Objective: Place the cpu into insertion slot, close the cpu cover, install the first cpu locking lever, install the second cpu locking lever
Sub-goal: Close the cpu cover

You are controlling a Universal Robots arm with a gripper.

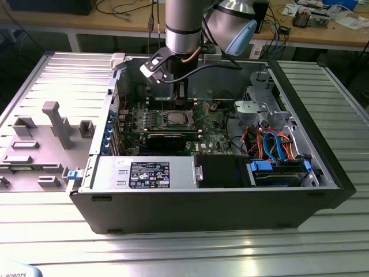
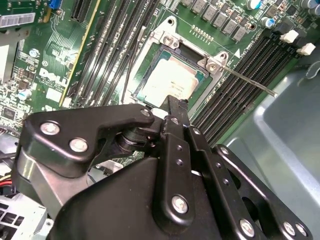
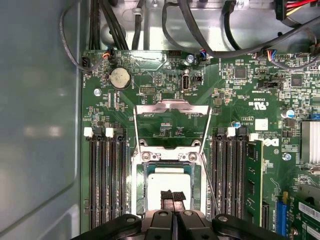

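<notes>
The cpu lies flat in the insertion slot on the green board, its silvery top facing up; it is also seen in the second wrist view. The cpu cover stands swung open on the slot's far side, its window showing the board behind. My gripper is shut, its black fingertips together right over the chip's near edge with nothing seen between them. A thin locking lever sticks out raised beside the slot. In the exterior view the gripper hangs inside the open computer case above the slot.
Long black memory slots flank the socket on both sides, and one holds a green memory stick. Black cables loop beyond the board. The case's grey wall rises close by. A drive cage with orange and blue cables sits at the exterior view's right.
</notes>
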